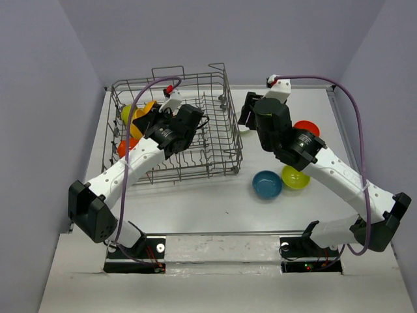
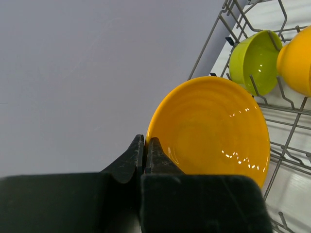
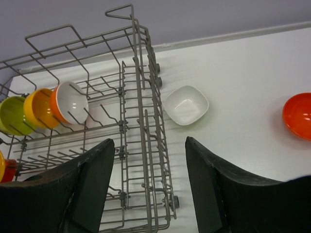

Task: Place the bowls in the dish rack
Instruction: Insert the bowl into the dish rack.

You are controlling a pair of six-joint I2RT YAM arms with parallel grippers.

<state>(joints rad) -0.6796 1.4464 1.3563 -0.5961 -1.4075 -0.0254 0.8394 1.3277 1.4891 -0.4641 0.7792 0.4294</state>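
At ten o'clock on the table point(image 1: 215, 208) sits the dish rack point(image 1: 231, 140). The left gripper point(image 2: 146, 143) is in at its nine o'clock side, jaws pinched together on the rim of a yellow bowl point(image 2: 214, 131), with a green bowl point(image 2: 252, 63) racked just beyond. The right gripper point(image 3: 149, 141) hangs spread wide and empty by the rack's three o'clock wall, a white bowl point(image 3: 186, 104) below it. A blue bowl point(image 1: 267, 184) rests on the table at four o'clock.

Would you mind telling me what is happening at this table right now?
The left gripper appears shut on the rim of a glossy orange-yellow bowl inside the grey wire dish rack, beside a lime green bowl already racked. The right gripper hangs open near a small white bowl on the table outside it.
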